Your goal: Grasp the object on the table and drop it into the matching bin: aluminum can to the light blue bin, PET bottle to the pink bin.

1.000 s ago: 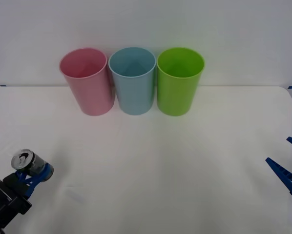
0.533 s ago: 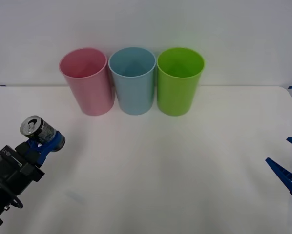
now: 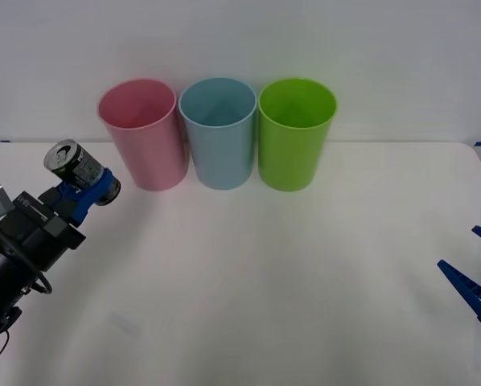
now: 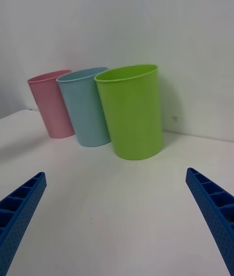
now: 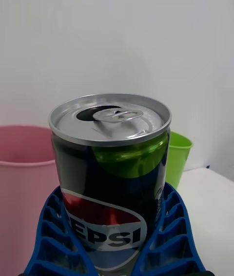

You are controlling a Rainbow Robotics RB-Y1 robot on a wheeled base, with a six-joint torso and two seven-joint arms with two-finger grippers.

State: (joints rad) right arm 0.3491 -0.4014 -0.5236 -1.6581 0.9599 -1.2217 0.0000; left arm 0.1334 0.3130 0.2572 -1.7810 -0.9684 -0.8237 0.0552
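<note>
Left gripper (image 3: 86, 193) at nine o'clock of the tabletop (image 3: 265, 273), clamped on the can (image 3: 73, 165). Can is off the surface, tilted, its pull-tab top facing up and toward my camera. I hold it by the lower body so the top rides above the blue fingers (image 5: 58, 237) and will fall free on release.

Three cups stand in a row at twelve o'clock, nearly touching: pink bin (image 3: 142, 133), blue bin (image 3: 219, 130), green cup (image 3: 294, 131). Can sits just beside the pink bin's nine o'clock side, about rim height. I judge it must pass over the pink one to reach blue; a low carry risks clipping a rim.

Right gripper (image 4: 117, 217) parked at four o'clock, fingers spread wide, empty.
</note>
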